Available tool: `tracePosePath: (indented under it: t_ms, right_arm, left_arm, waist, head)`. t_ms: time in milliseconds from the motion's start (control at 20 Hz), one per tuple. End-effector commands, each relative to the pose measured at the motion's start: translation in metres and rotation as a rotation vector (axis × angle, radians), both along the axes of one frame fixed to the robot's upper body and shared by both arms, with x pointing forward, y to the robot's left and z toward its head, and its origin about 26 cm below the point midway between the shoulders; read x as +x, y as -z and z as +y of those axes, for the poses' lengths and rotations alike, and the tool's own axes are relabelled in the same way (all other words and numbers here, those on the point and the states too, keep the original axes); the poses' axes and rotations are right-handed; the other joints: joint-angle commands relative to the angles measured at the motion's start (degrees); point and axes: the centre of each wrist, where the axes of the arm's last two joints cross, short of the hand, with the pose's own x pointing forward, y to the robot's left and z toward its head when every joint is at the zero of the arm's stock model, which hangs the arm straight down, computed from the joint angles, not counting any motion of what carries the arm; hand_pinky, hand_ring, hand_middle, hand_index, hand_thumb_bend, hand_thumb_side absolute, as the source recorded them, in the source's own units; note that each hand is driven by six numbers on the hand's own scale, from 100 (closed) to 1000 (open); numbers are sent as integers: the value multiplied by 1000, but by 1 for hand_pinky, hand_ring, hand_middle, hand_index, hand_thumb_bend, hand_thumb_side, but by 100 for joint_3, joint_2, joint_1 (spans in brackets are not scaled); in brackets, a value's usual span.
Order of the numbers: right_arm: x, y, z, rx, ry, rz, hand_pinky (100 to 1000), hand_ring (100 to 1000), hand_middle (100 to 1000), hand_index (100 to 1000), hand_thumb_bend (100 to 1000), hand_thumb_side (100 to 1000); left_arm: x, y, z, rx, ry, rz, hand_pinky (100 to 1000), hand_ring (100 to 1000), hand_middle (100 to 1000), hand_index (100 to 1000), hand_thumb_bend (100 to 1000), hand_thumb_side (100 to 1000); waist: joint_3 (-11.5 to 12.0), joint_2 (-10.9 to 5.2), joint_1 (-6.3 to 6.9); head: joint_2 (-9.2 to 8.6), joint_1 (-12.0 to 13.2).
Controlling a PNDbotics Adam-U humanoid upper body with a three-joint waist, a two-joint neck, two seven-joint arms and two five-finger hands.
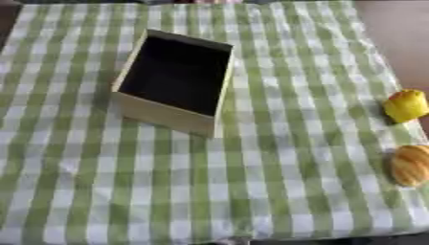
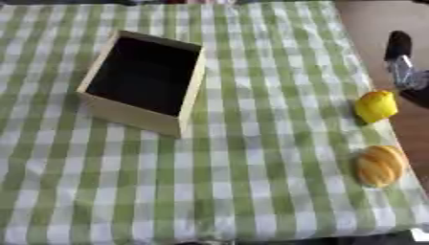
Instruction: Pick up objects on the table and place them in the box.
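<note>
Open box and two yellow-orange objects on a checked cloth.

We saw a light wooden box with a dark inside standing askew on the green-and-white checked cloth that covered the counter. Well to its right, near the cloth's right edge, lay a yellow object and, nearer us, a ribbed orange one, apart from each other. Our right hand showed at the right edge, over bare counter above the yellow object; we could not make out its fingers.

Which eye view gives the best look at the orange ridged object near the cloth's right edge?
The right eye view: the orange ridged object shows whole, with green checked cloth around it. The left eye view cuts it at the picture's right edge.
</note>
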Motion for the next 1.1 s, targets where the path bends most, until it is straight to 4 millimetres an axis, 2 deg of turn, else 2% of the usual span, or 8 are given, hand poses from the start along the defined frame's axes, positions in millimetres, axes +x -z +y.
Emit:
tracePosePath:
  t_ms: [50, 250, 400, 700, 1100]
  right_arm:
    - [-5, -19, -6, -269, 47, -32, 829, 826, 798, 896, 100, 100]
    - [-10, -9, -10, -494, 73, -4, 825, 833, 818, 903, 100, 111]
    - [-14, 1, -11, -588, 68, 27, 825, 836, 824, 905, 100, 159]
    - [-20, 19, -11, -688, 32, 84, 839, 854, 839, 916, 100, 252]
    - [-33, 45, -15, -716, 8, 180, 853, 862, 836, 920, 100, 244]
  left_arm:
    - [-3, -8, 5, 36, -11, -27, 647, 763, 735, 826, 298, 592]
    - [-3, -8, 5, 42, -13, -27, 647, 763, 735, 826, 298, 591]
    - [-3, -8, 6, 46, -15, -25, 647, 764, 736, 826, 297, 592]
    - [-3, -8, 6, 50, -11, -20, 647, 765, 736, 826, 295, 594]
    - [-4, -6, 7, 58, -17, -13, 647, 766, 737, 826, 292, 598]
  waist:
    - [-27, -108, -25]
    - [-45, -112, -33]
    - [-59, -120, -45]
    - [-78, -118, -61]
    - [-142, -98, -85]
  head:
    - [15, -19]
    - [5, 11]
    - [20, 28]
    - [29, 69]
    - [29, 219]
